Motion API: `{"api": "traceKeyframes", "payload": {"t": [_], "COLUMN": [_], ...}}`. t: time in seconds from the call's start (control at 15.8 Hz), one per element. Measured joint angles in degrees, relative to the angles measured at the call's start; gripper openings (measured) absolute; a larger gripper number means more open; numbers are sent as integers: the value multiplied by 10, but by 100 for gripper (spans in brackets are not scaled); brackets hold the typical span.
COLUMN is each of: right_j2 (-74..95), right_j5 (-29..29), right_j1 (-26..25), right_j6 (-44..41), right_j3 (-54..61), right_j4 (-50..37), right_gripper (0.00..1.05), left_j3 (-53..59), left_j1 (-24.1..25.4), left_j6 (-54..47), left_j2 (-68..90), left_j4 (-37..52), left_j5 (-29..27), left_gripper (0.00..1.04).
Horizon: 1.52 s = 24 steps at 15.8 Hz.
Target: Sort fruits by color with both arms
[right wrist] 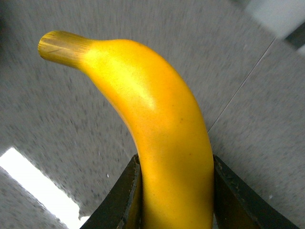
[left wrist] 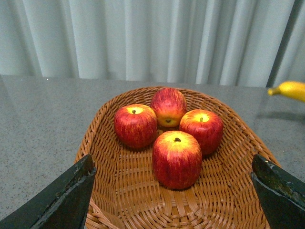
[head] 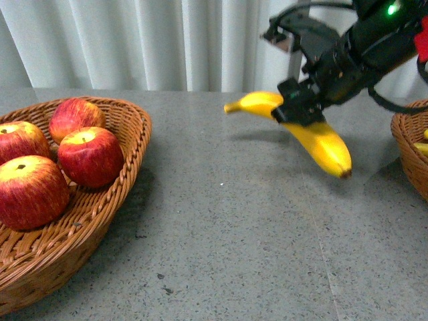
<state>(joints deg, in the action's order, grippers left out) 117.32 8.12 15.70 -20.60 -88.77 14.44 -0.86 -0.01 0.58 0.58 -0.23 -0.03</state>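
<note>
My right gripper is shut on a curved yellow banana and holds it in the air above the grey table, right of centre. From the right wrist, the banana fills the gap between both black fingers. Several red apples lie in a wicker basket at the left. The left wrist view looks down on these apples in the basket, with my left gripper open wide above the near end of the basket, holding nothing. The banana's tip shows at that view's edge.
A second wicker basket stands at the right edge with something yellow inside. A white curtain hangs behind the grey table.
</note>
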Motion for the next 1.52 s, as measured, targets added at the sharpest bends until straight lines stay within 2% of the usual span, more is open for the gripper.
{"api": "traceKeyframes", "payload": {"t": [0.19, 0.32, 0.44, 0.82, 0.95, 1.14, 1.26, 1.39, 1.52], "right_j2": [-90, -150, -180, -204, -212, -215, -225, -305, -343], "right_j5": [74, 128, 150, 213, 226, 246, 257, 310, 331], "right_j1": [-31, -83, -140, -312, -355, -380, -383, -366, -347], "right_j6": [95, 153, 160, 42, -6, -43, -45, 27, 75], "right_j3": [-6, 24, 69, 213, 240, 259, 259, 262, 272], "right_j4": [-60, -109, -122, -170, -159, -140, -137, -146, -186], "right_gripper": [34, 34, 34, 33, 33, 33, 55, 100, 98], "left_j3": [0, 0, 0, 0, 0, 0, 0, 0, 0], "left_j1": [0, 0, 0, 0, 0, 0, 0, 0, 0], "left_j6": [0, 0, 0, 0, 0, 0, 0, 0, 0], "left_j2": [0, 0, 0, 0, 0, 0, 0, 0, 0], "left_j4": [0, 0, 0, 0, 0, 0, 0, 0, 0], "left_j5": [0, 0, 0, 0, 0, 0, 0, 0, 0], "left_gripper": [98, 98, 98, 98, 98, 98, 98, 98, 98]}}
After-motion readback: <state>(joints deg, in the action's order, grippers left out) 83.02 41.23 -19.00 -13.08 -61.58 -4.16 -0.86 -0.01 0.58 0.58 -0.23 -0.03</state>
